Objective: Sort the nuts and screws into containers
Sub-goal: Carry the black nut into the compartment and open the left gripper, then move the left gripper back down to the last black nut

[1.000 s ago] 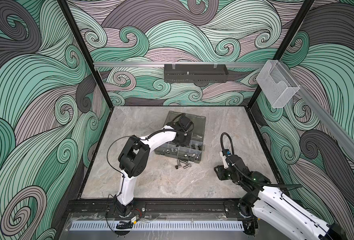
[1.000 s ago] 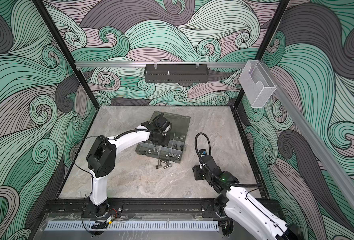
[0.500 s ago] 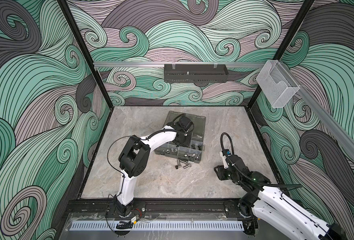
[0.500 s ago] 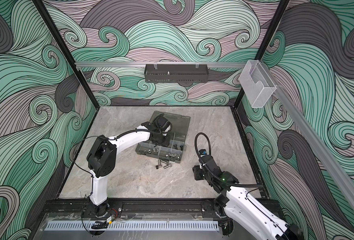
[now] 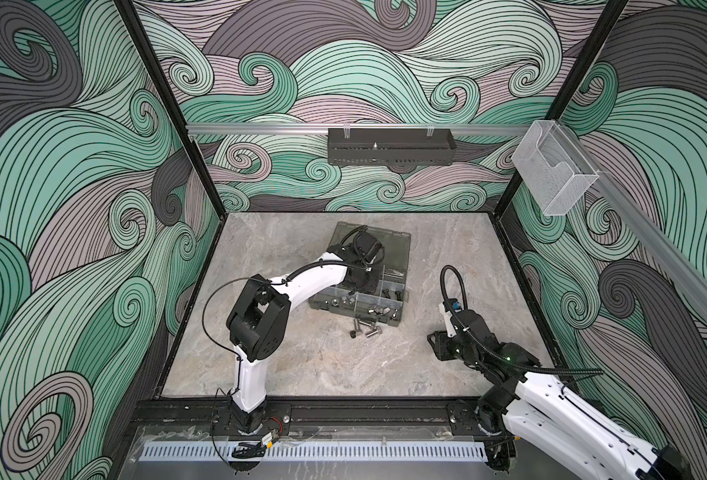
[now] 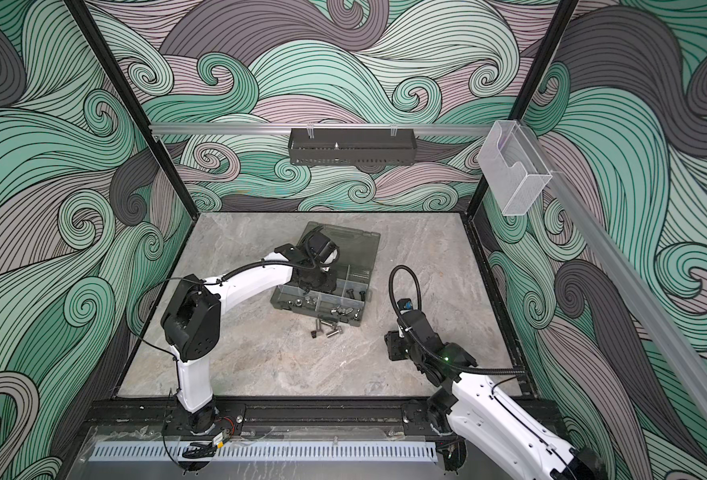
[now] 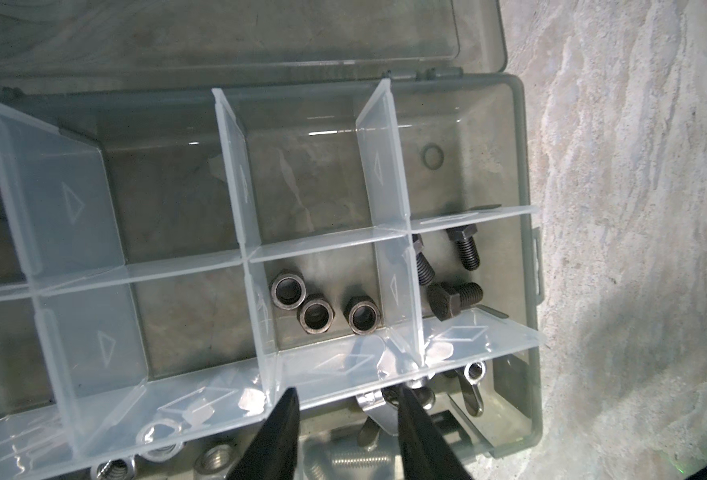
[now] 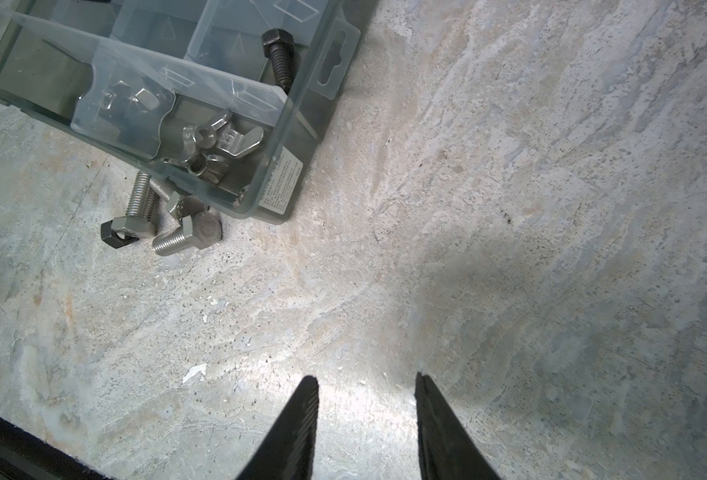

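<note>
The left gripper (image 7: 347, 399) hangs released, jaws apart and empty, over the containers (image 7: 524, 174), where three black nuts (image 7: 320, 309) share one cell, black screws (image 7: 457, 270) lie in the neighbouring cell, and silver winged nuts (image 8: 219, 139) fill a corner cell. In both top views the grey case (image 6: 360, 241) lies just toward 12 o'clock of the table's (image 5: 302, 374) middle. Silver screws (image 5: 364, 330) lie loose at its 6 o'clock, and the right gripper (image 8: 364, 386) at its 4 o'clock is released, grasping nothing. A white label (image 8: 281, 178) on the case corner carries print too small to read.
</note>
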Action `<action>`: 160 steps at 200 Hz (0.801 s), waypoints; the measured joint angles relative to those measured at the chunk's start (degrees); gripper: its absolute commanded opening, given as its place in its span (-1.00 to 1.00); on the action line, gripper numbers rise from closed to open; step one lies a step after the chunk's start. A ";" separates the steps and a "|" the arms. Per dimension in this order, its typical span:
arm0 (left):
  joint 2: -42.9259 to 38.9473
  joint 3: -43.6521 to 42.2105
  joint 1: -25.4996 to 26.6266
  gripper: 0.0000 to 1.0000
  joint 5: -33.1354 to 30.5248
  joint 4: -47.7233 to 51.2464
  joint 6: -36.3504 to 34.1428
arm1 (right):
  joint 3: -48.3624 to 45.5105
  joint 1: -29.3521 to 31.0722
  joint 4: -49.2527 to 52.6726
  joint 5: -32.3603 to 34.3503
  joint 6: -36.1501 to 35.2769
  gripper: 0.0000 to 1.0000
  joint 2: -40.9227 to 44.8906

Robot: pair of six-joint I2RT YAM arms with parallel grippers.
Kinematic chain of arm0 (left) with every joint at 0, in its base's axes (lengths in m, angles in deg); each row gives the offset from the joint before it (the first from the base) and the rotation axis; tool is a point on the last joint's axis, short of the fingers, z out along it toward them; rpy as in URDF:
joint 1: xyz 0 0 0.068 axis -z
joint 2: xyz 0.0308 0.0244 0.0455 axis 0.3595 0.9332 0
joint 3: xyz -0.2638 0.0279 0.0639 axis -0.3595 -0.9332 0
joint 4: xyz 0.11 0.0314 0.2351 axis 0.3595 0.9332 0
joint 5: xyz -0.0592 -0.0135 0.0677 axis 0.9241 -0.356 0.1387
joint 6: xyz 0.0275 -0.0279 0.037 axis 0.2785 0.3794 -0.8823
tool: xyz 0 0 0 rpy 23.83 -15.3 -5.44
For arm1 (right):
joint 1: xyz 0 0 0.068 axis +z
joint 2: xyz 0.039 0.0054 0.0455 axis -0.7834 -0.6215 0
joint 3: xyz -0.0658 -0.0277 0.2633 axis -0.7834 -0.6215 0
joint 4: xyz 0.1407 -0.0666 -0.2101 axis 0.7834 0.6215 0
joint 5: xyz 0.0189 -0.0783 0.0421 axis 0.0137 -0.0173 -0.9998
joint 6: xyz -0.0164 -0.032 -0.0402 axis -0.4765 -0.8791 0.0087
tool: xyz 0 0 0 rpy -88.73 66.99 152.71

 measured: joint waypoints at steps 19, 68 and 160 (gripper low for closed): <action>-1.27 -1.42 0.00 -0.14 0.07 -0.26 0.37 | 0.00 0.00 0.00 0.00 0.00 -0.20 0.00; -4.74 -5.62 0.00 -0.14 1.27 -1.03 1.55 | 0.00 0.00 -0.02 0.00 0.00 -0.20 -0.39; -19.61 -20.37 0.02 -0.13 1.73 -3.37 4.52 | 0.00 0.00 -0.24 -0.02 0.00 -0.20 -1.36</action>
